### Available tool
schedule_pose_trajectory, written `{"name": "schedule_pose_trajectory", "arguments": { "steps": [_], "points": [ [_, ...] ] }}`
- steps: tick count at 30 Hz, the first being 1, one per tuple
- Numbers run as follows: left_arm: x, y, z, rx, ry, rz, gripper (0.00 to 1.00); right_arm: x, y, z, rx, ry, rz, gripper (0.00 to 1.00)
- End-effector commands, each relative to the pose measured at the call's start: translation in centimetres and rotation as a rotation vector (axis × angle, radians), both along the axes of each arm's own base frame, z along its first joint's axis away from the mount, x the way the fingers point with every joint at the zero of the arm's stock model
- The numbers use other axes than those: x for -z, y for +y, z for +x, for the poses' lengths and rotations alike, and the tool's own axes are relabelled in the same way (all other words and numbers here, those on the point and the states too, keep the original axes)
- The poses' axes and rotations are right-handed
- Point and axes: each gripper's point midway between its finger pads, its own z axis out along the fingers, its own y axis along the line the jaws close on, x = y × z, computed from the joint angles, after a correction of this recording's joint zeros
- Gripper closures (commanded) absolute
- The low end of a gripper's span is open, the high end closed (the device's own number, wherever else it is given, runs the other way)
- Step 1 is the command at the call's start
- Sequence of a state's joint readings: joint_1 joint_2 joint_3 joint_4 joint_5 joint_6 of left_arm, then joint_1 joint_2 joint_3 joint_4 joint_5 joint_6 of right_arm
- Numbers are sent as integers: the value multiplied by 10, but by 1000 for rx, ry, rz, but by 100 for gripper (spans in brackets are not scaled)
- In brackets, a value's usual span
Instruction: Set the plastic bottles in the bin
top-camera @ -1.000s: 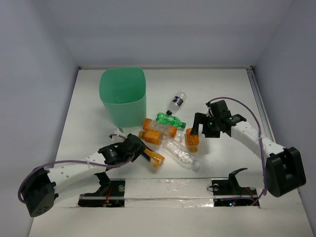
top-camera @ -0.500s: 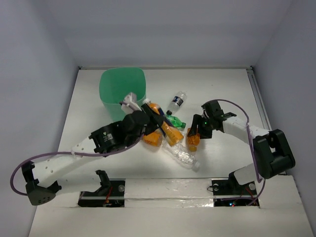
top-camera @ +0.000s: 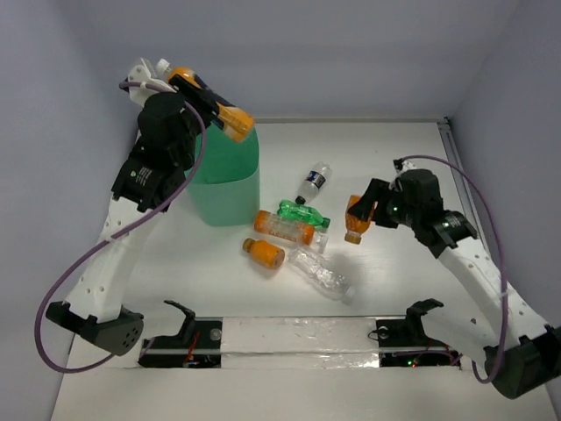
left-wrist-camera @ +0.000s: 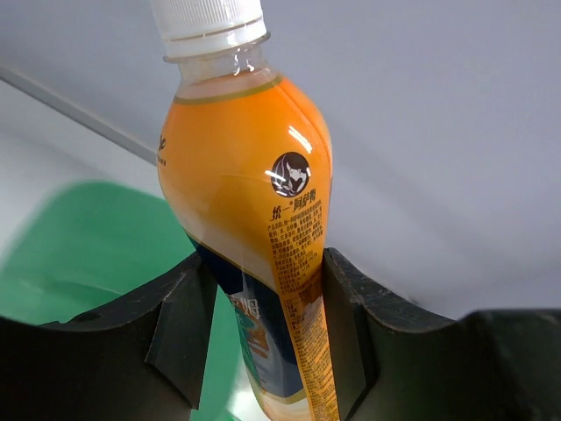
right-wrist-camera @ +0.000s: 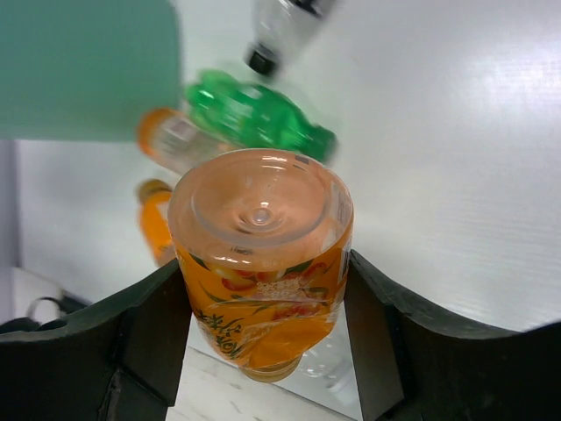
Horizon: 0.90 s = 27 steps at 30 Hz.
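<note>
Bottles, seven; bin, one.

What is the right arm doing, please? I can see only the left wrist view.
Observer: Its jaws are shut on an orange bottle.
Operator: Where is the green bottle?
Observer: The green bottle lies on the table, between that arm and the bin.
Operator: And the clear ones?
Observer: One clear bottle lies nearest the table's near edge; a dark-labelled bottle lies beyond the green one.
</note>
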State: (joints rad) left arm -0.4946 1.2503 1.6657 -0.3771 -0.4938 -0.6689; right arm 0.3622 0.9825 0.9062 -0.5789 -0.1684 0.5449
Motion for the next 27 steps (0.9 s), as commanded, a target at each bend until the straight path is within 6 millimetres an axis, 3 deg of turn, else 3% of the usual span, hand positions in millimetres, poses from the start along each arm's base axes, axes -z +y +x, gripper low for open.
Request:
{"name": "schedule_pose_trajectory", "arguments": {
  "steps": [1, 2, 6, 8, 10, 12, 15, 16, 17, 19, 20, 22, 23, 24, 25, 26, 27],
  "points": [
    [9, 25, 26, -44, 26, 135, 66, -69, 8, 0, -4, -128, 100, 48],
    [22, 31, 31, -56, 55, 150, 66, -92, 14, 1, -21, -163, 140, 48],
    [50, 48, 41, -94, 105, 200, 59, -146, 32, 11, -56, -253, 236, 48],
    [58, 46, 42, -82, 119, 212, 41, -167, 45, 17, -77, -281, 281, 48],
    [56, 46, 39, -60, 120, 212, 25, -193, 68, 26, -122, -308, 314, 48],
    [44, 41, 35, -29, 100, 203, 19, -218, 89, 45, -132, -337, 335, 47],
    [24, 41, 20, -1, 71, 195, 19, -241, 124, 55, -175, -356, 360, 46],
    [15, 41, 9, 17, 50, 186, 21, -270, 132, 56, -186, -407, 393, 46],
    [13, 40, 3, 32, 43, 178, 22, -258, 151, 73, -194, -370, 382, 46],
    [15, 39, -18, 71, 38, 161, 30, -265, 178, 78, -219, -372, 398, 44],
    [32, 36, -22, 90, 70, 146, 33, -266, 196, 91, -227, -370, 405, 44],
    [38, 32, -45, 145, 67, 108, 45, -265, 222, 95, -255, -356, 419, 42],
    [49, 29, -50, 165, 85, 88, 50, -284, 230, 96, -266, -387, 452, 41],
    [77, 24, -54, 183, 146, 60, 52, -261, 250, 110, -272, -348, 434, 39],
    [81, 22, -65, 211, 147, 39, 57, -259, 261, 112, -280, -343, 441, 38],
    [106, 21, -68, 217, 203, 38, 59, -255, 266, 119, -271, -329, 443, 36],
    [116, 22, -73, 217, 224, 28, 59, -251, 280, 125, -280, -324, 454, 35]
  ]
}}
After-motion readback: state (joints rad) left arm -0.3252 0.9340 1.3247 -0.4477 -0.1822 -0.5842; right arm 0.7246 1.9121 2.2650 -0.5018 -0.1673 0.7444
